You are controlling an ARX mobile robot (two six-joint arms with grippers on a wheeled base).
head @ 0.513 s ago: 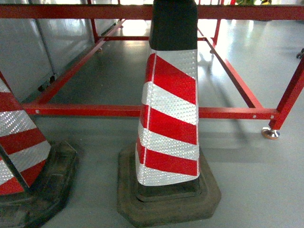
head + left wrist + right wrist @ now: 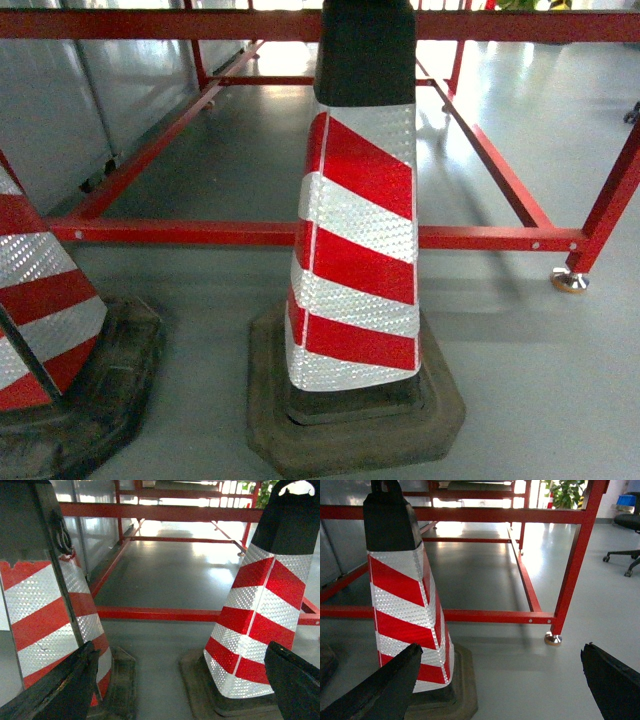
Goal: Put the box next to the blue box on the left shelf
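The box and the left shelf are out of view in all three views. My left gripper [image 2: 179, 648] is open, its dark fingers [image 2: 60, 690] spread wide low over the grey floor, with nothing between them. It hangs between two red-and-white traffic cones. My right gripper [image 2: 501, 648] is also open and empty, with a cone just to its left. Neither gripper shows in the head view.
A striped cone [image 2: 355, 240] on a black rubber base stands close ahead, and a second cone [image 2: 40, 300] stands at the left edge. Behind them runs a red metal frame [image 2: 240, 233] with a foot [image 2: 569, 281] at the right. An office chair [image 2: 625, 525] stands far right.
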